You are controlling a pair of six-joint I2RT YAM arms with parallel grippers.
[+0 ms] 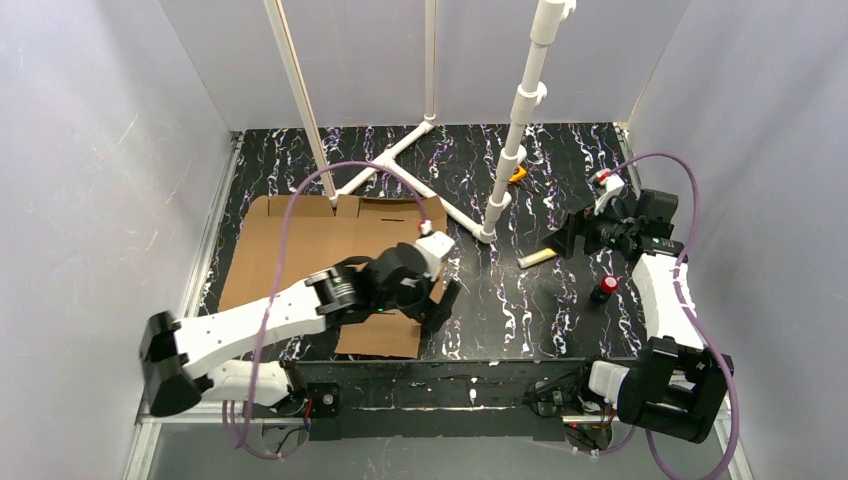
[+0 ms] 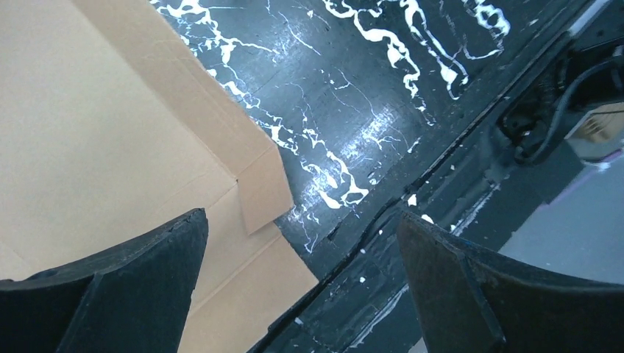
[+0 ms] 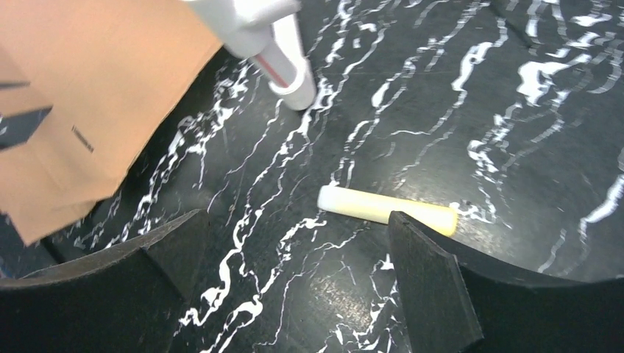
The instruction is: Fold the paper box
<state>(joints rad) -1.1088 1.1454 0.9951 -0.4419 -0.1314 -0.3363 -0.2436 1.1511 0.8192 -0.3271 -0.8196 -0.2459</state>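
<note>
Grey-walled enclosure; black white-veined tabletop (image 1: 560, 320).

Item 1: paper box (image 1: 300, 250). It is unfolded and lies flat as a brown sheet on the tabletop's 9 o'clock half. Its far edge sits near the base of the white pipe frame (image 1: 510, 150) at 12 o'clock, and a flap reaches toward 6 o'clock.

Item 2: left gripper (image 1: 440, 300). It sits over the sheet's 3 o'clock edge. The wrist view shows the jaws spread wide and grasping nothing, with a flap corner below and between them.

Item 3: right gripper (image 1: 560, 240). It is at 3 o'clock, well apart from the sheet. Its jaws are likewise released and empty, above a cream stick (image 3: 386, 208) lying on the tabletop.

Item 4: small red-capped object (image 1: 604, 287), near the right arm.

Hazards, as judged:
- No fold appears to have been started.
- The sheet lies flush, so a jaw may ride over the edge rather than under it and push the whole sheet across the tabletop.
- With only one arm at the box, nothing pins the sheet, so a lifted flap may pivot it instead of creasing it.
- A panel raised at 12 o'clock may catch on the pipe frame.
</note>
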